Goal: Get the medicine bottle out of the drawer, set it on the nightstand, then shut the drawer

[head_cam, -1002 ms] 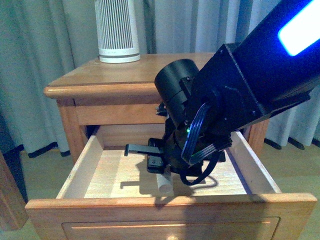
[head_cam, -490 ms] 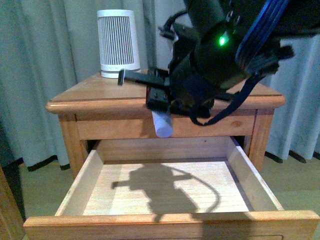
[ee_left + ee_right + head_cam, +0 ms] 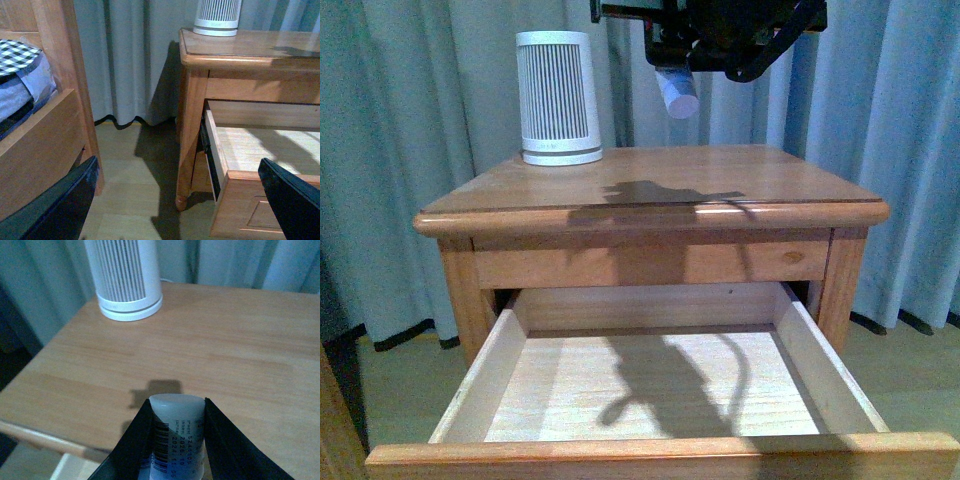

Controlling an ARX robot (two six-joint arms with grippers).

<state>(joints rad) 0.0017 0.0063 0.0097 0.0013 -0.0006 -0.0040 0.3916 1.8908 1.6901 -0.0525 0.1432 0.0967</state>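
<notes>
The right hand [image 3: 178, 405] clamps the medicine bottle [image 3: 677, 96] high above the nightstand [image 3: 740, 180], whose top carries a white ribbed cylinder [image 3: 558, 95] at its far left, while the drawer [image 3: 498, 365] stands pulled out, its pale wood floor showing, and the left hand [image 3: 177, 165] gapes apart.

Cylinder [image 3: 557, 97] stands rear-left on the nightstand [image 3: 720, 180], drawer [image 3: 825, 365] below.

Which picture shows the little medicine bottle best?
The right wrist view: the medicine bottle is close up, pinched in the right tool, with its printed label showing. The front view shows it only small and high above the nightstand. The left wrist view does not show it at all.
</notes>
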